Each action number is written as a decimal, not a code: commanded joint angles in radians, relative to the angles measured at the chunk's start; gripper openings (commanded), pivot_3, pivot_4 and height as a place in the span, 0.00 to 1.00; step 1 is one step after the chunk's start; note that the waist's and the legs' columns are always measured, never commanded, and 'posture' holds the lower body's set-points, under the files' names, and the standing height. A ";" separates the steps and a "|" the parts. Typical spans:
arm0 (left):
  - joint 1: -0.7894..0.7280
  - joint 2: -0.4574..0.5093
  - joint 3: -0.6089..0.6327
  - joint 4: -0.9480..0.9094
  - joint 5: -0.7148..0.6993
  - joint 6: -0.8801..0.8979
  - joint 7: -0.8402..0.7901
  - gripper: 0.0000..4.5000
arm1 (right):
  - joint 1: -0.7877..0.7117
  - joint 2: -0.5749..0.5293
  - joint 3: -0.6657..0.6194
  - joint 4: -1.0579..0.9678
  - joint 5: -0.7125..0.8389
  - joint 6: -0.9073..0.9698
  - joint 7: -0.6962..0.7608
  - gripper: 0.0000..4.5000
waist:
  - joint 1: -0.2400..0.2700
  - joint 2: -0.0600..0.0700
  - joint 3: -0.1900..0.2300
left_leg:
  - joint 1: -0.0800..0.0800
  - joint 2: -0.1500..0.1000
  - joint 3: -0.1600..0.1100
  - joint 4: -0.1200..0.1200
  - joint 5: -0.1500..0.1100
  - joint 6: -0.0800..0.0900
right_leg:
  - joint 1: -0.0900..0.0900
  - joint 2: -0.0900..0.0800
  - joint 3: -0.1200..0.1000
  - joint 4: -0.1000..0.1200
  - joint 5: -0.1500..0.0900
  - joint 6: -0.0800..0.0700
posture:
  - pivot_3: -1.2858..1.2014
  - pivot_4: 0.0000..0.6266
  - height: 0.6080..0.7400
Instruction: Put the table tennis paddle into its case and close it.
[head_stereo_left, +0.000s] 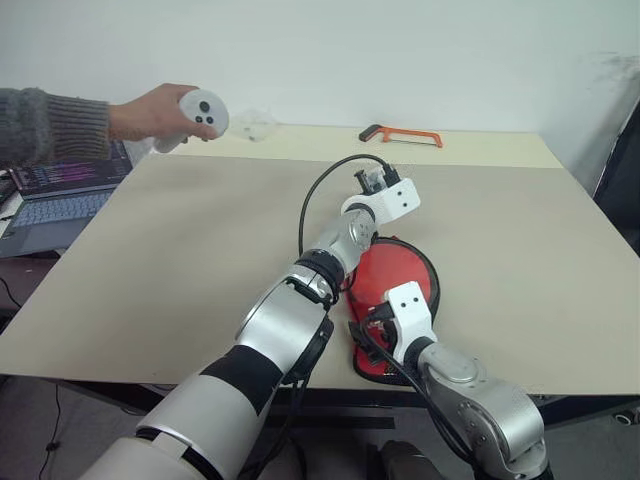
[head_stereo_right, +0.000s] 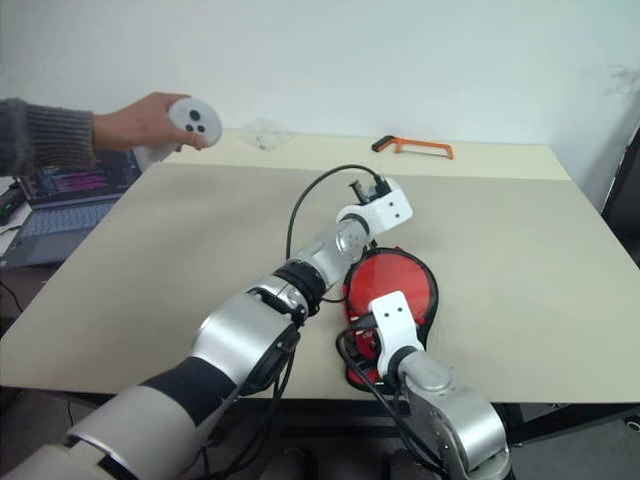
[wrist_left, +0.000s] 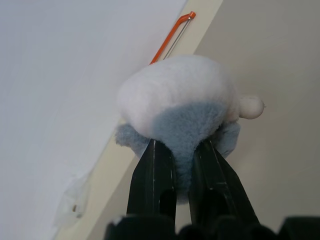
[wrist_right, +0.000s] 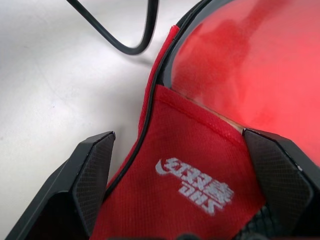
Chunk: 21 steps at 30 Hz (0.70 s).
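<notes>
Head views: the left arm reaches forward over the beige rectangular table (head_stereo_left: 200, 240), forearm raised off the surface, and its left gripper (head_stereo_left: 372, 180) points level toward the far edge. The right arm is drawn back near the table's near edge, wrist bent downward, with the right gripper (head_stereo_right: 366, 338) angled down over the near end of the soft red and black paddle-shaped zip case (head_stereo_right: 428, 300). The case lies flat on the table between the two arms, close to the near edge. The table tennis paddle with a round red rubber face (head_stereo_right: 392, 285) lies inside it, visible through the clear window. An orange hacksaw (head_stereo_left: 402, 134) lies at the far edge, well apart. At the far left a person's hand (head_stereo_left: 150, 115) in a grey knitted sleeve holds a white handheld controller (head_stereo_left: 203, 113) above the table, beside a laptop (head_stereo_left: 60, 195).

Left wrist view: the two black fingers (wrist_left: 152, 180) are clamped close together on a small grey and white plush toy (wrist_left: 180, 107), held up off the table, with the hacksaw beyond it.

Right wrist view: the black fingers (wrist_right: 92, 170) stand wide apart, straddling the case's red fabric band with a white logo (wrist_right: 195, 187). They hold nothing. The red face lies under the window just past the band, and a black cable (wrist_right: 125, 35) hangs in a loop above the table beyond.
</notes>
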 joint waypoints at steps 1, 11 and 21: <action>-0.071 -0.022 -0.030 -0.025 0.034 -0.043 0.044 0.01 | 0.065 0.003 0.047 0.029 0.010 0.088 -0.006 1.00 | 0.005 0.000 0.000 | 0.000 0.000 0.000 0.000 0.000 0.000 | 0.000 0.000 0.000 0.000 0.000 0.000 | 0.52 0.24 1.00; -0.077 -0.033 -0.251 -0.016 0.237 -0.115 0.109 0.01 | 0.105 0.014 0.056 -0.005 -0.004 0.100 -0.018 1.00 | 0.013 0.000 0.000 | 0.000 0.000 0.000 -0.003 0.000 0.000 | -0.001 0.000 -0.001 0.000 -0.002 -0.002 | 0.52 0.24 1.00; -0.075 -0.048 -0.421 -0.008 0.373 -0.154 0.167 0.01 | 0.105 0.016 0.055 -0.011 -0.004 0.110 -0.019 1.00 | 0.013 -0.001 0.000 | 0.000 0.000 0.000 -0.003 0.000 -0.001 | -0.001 0.000 -0.001 0.000 -0.002 -0.003 | 0.52 0.24 1.00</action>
